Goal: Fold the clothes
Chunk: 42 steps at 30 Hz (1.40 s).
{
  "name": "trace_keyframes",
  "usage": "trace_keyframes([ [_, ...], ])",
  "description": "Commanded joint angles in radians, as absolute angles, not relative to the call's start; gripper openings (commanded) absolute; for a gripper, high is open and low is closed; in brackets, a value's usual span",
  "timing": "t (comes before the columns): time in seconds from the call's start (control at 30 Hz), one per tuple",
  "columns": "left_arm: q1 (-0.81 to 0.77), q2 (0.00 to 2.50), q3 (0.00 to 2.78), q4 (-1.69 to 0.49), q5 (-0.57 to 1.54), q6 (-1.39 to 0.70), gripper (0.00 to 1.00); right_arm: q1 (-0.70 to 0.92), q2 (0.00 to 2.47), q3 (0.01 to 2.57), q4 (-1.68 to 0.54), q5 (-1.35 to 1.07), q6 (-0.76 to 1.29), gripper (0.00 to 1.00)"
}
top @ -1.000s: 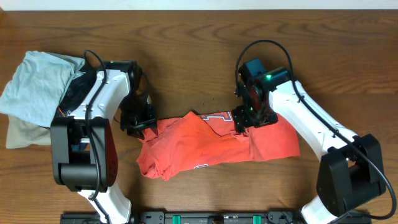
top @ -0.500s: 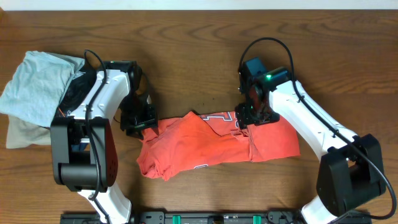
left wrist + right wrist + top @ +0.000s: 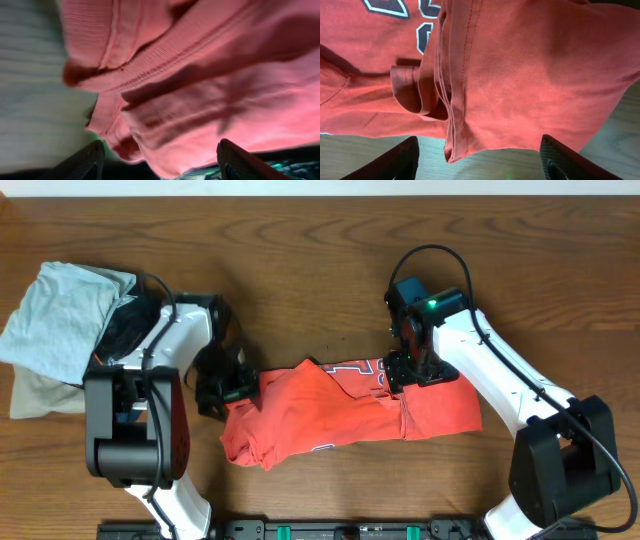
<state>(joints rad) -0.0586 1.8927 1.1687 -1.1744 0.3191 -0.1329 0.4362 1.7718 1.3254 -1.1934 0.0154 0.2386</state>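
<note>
The clothes, a red-orange T-shirt (image 3: 340, 415) with white lettering, lie crumpled across the middle of the table. My left gripper (image 3: 228, 388) sits at the shirt's left edge. In the left wrist view its fingers (image 3: 82, 162) stand wide apart, and a rumpled hem of the shirt (image 3: 200, 85) lies between them unpinched. My right gripper (image 3: 405, 375) hovers over the shirt's upper edge, right of the lettering. In the right wrist view the gripper (image 3: 480, 165) is open over the shirt, with a folded seam between its fingers.
At the far left lies a pile of other garments: a light blue-grey shirt (image 3: 60, 315), a tan piece (image 3: 40, 395) under it and a black one (image 3: 130, 320) beside the left arm. The table's back edge (image 3: 320, 192) runs along the top.
My left gripper has slid toward the table's front along the shirt's left edge, and its jaws have widened. The right gripper has barely shifted. The shirt lies as before.
</note>
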Motion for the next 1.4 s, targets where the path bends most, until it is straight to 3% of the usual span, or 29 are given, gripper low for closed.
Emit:
trace_keyframes([
  [0.0,-0.052,1.896,1.094,-1.119,0.329,-0.116,0.73,0.430,1.757,1.326,-1.197,0.030,0.254,0.75],
  [0.2,-0.052,1.896,0.981,-0.969,0.330,-0.118,0.72,0.430,1.757,1.326,-1.197,0.030,0.254,0.76],
  [0.3,-0.052,1.896,0.960,-0.955,0.330,-0.117,0.64,0.430,1.757,1.326,-1.196,0.031,0.254,0.76],
  [0.43,-0.052,1.896,0.960,-0.955,0.329,-0.117,0.29,0.430,1.757,1.326,-1.197,0.046,0.254,0.76],
  [0.6,-0.052,1.896,0.974,-0.959,0.329,-0.117,0.06,0.423,1.757,1.326,-1.208,0.093,0.256,0.76],
  [0.77,-0.049,1.891,1.052,-1.029,0.316,-0.117,0.06,0.383,1.756,1.326,-1.232,0.200,0.308,0.77],
  [1.07,0.023,1.860,1.391,-1.288,0.103,-0.176,0.06,0.208,1.747,1.326,-1.254,0.236,0.309,0.79],
  [1.37,0.001,1.819,1.600,-1.446,0.184,-0.247,0.06,0.088,1.747,1.326,-1.261,0.232,0.253,0.80],
])
